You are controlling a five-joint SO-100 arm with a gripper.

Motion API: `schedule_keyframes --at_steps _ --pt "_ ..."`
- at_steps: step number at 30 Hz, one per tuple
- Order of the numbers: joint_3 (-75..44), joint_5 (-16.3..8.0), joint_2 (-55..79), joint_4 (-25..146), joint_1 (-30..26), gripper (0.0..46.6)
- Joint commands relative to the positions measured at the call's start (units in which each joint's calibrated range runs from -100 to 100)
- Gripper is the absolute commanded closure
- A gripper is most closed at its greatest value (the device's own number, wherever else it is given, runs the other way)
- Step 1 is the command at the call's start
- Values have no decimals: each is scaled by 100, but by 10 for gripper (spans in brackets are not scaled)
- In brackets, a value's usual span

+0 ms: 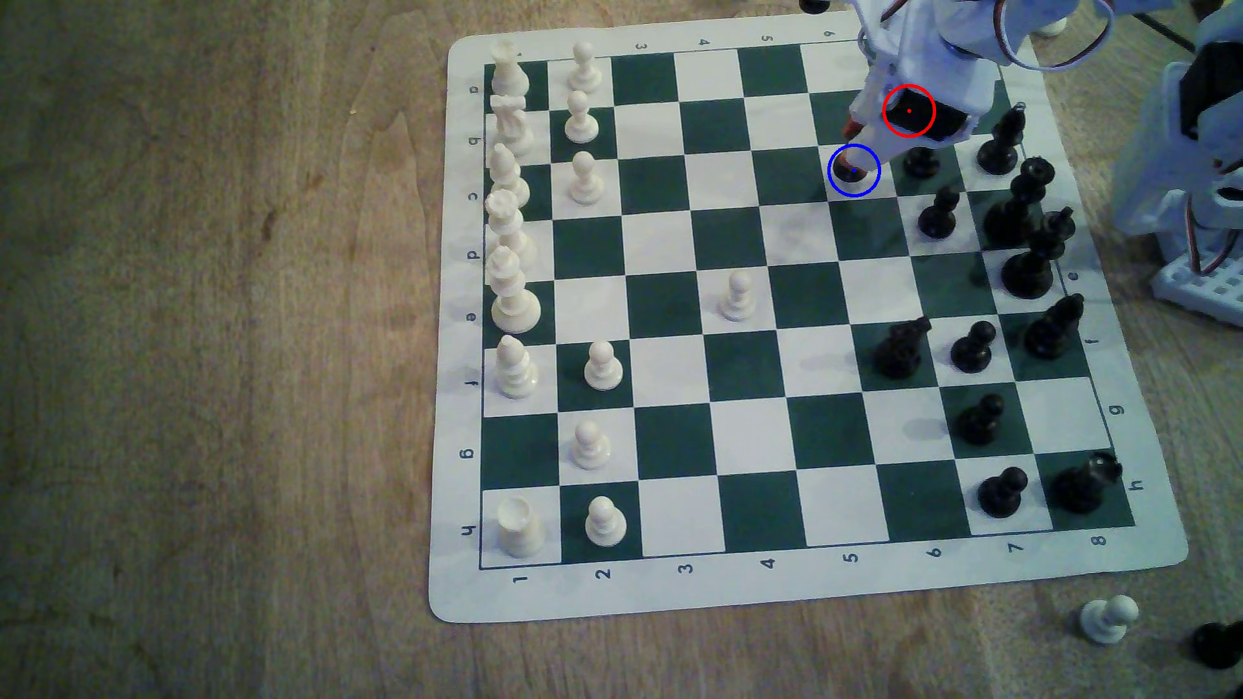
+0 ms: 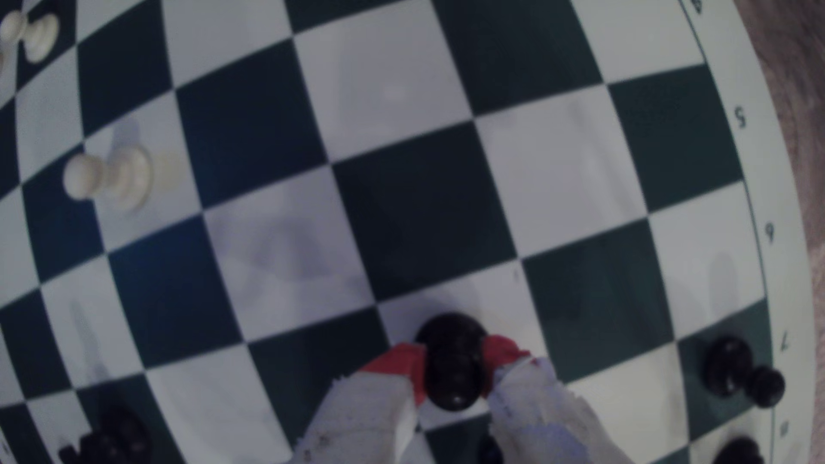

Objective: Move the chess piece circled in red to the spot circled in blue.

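The white, red-tipped hand (image 2: 453, 363) pinches the small matte black pawn with a ball head (image 2: 452, 362) between its two red fingertips (image 2: 404, 361), one at each side of the piece. In the wrist view the pawn's round base lies over a white square of the board; whether the base touches the surface cannot be told. In the exterior view the hand (image 1: 853, 161) reaches down from the white arm at the top of the picture, and the pawn (image 1: 849, 176) sits inside the thin blue ring with a centre dot (image 1: 853, 171), on a white square of the flat green-and-white chessboard mat (image 1: 672, 591). The red ring with a red dot (image 1: 909, 111) lies just beside it, toward the exterior view's right, drawn over a dark part of the arm. Other black pieces stand along the exterior view's right side, white pieces along its left. A lone white pawn (image 1: 738, 296) stands near the board's middle. The mat rests on a wooden tabletop (image 1: 202, 336).
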Motion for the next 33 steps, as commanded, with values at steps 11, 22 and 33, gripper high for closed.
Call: schedule_keyframes --at_steps 11,22,33 --pt "33 88 150 -335 82 459" --pt "151 73 -631 -212 192 279" --pt "-891 -63 -2490 1467 -465 464"
